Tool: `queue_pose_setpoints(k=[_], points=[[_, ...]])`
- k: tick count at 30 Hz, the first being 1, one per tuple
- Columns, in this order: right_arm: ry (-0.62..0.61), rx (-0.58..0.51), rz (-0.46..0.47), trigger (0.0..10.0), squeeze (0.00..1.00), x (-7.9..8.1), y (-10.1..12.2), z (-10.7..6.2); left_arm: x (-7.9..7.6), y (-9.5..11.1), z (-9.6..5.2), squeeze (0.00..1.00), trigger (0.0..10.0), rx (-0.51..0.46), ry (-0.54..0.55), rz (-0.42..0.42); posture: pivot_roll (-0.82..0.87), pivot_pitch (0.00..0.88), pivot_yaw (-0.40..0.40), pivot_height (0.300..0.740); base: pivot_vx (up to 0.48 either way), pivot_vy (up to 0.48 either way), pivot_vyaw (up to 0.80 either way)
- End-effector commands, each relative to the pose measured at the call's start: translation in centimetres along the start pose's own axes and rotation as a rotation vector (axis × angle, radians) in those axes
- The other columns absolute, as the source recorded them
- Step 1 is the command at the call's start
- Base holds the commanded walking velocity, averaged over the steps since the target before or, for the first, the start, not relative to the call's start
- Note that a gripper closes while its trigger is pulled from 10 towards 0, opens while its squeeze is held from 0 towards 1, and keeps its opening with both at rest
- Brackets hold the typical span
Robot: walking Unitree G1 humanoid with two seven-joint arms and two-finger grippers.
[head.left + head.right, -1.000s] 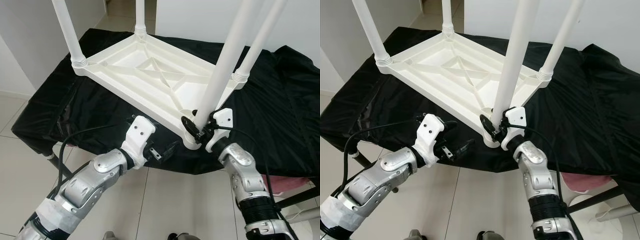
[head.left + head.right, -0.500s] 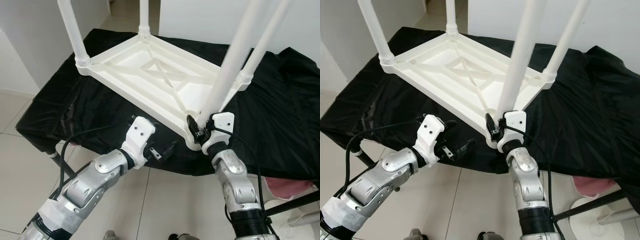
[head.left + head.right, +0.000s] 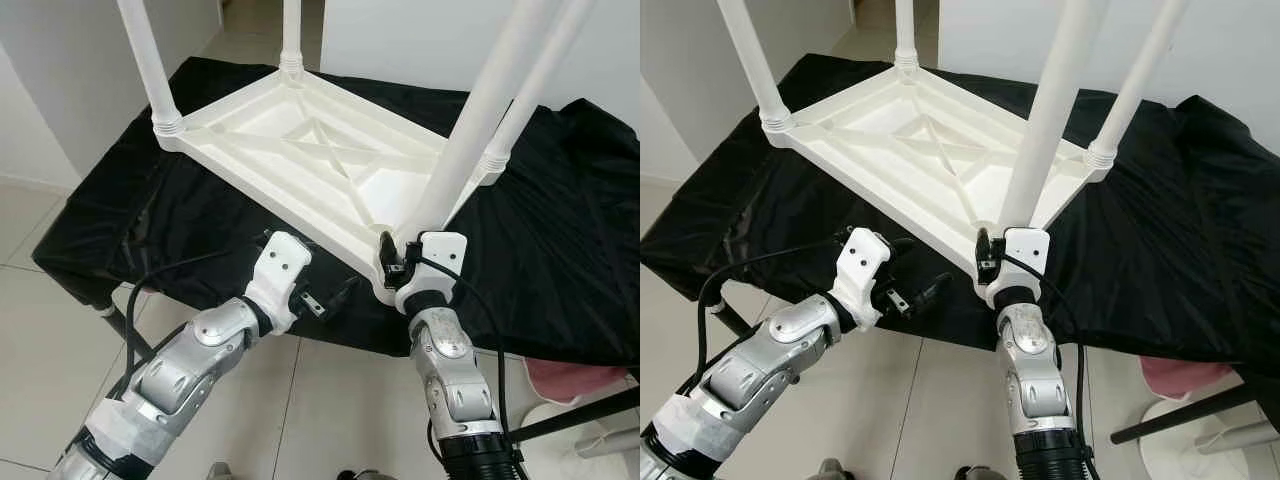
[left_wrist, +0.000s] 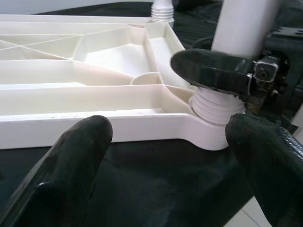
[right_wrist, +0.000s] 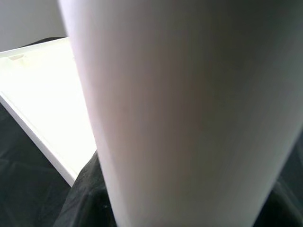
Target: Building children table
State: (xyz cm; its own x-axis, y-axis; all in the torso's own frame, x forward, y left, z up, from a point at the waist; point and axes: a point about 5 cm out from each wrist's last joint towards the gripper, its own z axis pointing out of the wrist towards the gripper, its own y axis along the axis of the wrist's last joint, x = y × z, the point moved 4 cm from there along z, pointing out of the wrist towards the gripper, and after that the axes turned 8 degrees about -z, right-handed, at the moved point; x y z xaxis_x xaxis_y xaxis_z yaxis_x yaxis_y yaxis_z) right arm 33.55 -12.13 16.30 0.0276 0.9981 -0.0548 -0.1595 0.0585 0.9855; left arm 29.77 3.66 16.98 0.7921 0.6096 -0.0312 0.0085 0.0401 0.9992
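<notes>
1. The white plastic children's table top (image 3: 300,150) lies upside down on a black cloth (image 3: 560,220) that covers a work stand. This way its ribbed underside and corner sockets face up, so the legs can go in from above.

2. Three round white plastic legs already stand in their corners: the far left leg (image 3: 148,60), the far middle leg (image 3: 291,30) and the far right leg (image 3: 530,90). Their ribbed collars sit on the frame.

3. The fourth, nearest white leg (image 3: 470,130) stands in the near corner socket (image 4: 213,106), at the edge of the cloth closest to the robot. It leans a little to the right, so I judge it is not seated yet.

4. The right gripper (image 3: 400,255) holds this leg low, just above its ribbed collar. One black finger (image 4: 208,68) presses against the tube there. I think the low hold gives better control for turning or pushing the leg into the socket.

5. The left gripper (image 3: 335,295) hovers just in front of the near edge of the table top, near the same corner, touching nothing. Its two black fingertips (image 4: 71,156) are spread wide apart and hold nothing. Probably it waits there to steady the frame.

6. The risk is that the table top slides on the smooth cloth when the leg is pushed.
</notes>
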Motion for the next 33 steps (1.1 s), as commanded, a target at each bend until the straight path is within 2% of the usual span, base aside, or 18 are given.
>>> queue_pose_setpoints(k=[1, 6, 8, 9, 13, 17, 26, 27, 28, 32, 33], points=[[-0.052, 0.089, 0.06, 10.0, 0.0, 0.0, -2.0, -0.9, -0.7, -0.7, -0.2, 0.0, 10.0, 0.026, -0.09, -0.01, 0.03, 0.095, -0.029, 0.74, 0.0, 0.0, 0.0], [-0.01, 0.073, 0.039, 10.0, 0.0, 0.5, -1.8, -1.2, -0.8, -0.9, -0.4, 0.0, 10.0, 0.036, -0.114, -0.083, 0.02, 0.082, -0.031, 0.74, 0.0, 0.0, 0.0], [0.009, 0.054, 0.047, 10.0, 0.03, 0.4, -1.4, -1.1, -0.6, -0.8, -0.4, 0.0, 10.0, 0.03, -0.107, -0.062, 0.02, 0.079, -0.033, 0.74, 0.0, 0.0, 0.0], [0.032, 0.043, 0.033, 10.0, 1.0, 0.4, -1.2, -1.0, -0.4, -0.6, -0.3, 0.0, 10.0, 0.026, -0.104, -0.045, 0.02, 0.083, -0.035, 0.74, 0.0, 0.0, 0.0], [0.061, 0.033, 0.046, 10.0, 1.0, 0.4, -1.0, -1.0, -0.5, -0.4, -0.4, 0.0, 10.0, 0.027, -0.142, -0.068, 0.02, 0.083, -0.036, 0.74, 0.0, 0.0, 0.0], [0.105, -0.002, 0.028, 10.0, 1.0, 0.1, -0.4, -1.0, -1.0, -0.5, -0.9, 0.0, 10.0, 0.04, -0.186, -0.052, 0.02, 0.089, -0.037, 0.74, 0.0, 0.0, 0.0], [0.248, -0.037, 0.011, 10.0, 1.0, -0.6, 0.1, -0.6, -1.0, -0.4, -0.9, 0.0, 10.0, 0.051, -0.167, -0.045, 0.03, 0.09, -0.032, 0.74, 0.0, 0.0, 0.0], [0.3, -0.044, 0.02, 10.0, 0.38, -0.5, 0.1, -0.6, -0.8, -0.4, -0.8, 0.0, 10.0, 0.054, -0.157, -0.048, 0.03, 0.092, -0.03, 0.74, 0.0, 0.0, 0.0], [0.345, -0.057, 0.013, 10.0, 0.0, -0.5, 0.2, -0.6, -0.6, -0.5, -0.8, 0.0, 10.0, 0.057, -0.142, -0.051, 0.03, 0.092, -0.028, 0.74, 0.0, 0.0, 0.0], [0.409, -0.071, -0.005, 10.0, 0.0, -0.5, 0.2, -0.5, -0.4, -0.7, -0.6, 0.0, 10.0, 0.078, -0.125, -0.064, 0.03, 0.096, -0.028, 0.74, 0.0, 0.0, 0.0], [0.468, -0.077, -0.02, 10.0, 0.0, -0.5, 0.3, -0.4, -0.5, -0.6, -0.5, 0.0, 10.0, 0.073, -0.135, -0.054, 0.02, 0.099, -0.024, 0.74, 0.0, 0.0, 0.0]])
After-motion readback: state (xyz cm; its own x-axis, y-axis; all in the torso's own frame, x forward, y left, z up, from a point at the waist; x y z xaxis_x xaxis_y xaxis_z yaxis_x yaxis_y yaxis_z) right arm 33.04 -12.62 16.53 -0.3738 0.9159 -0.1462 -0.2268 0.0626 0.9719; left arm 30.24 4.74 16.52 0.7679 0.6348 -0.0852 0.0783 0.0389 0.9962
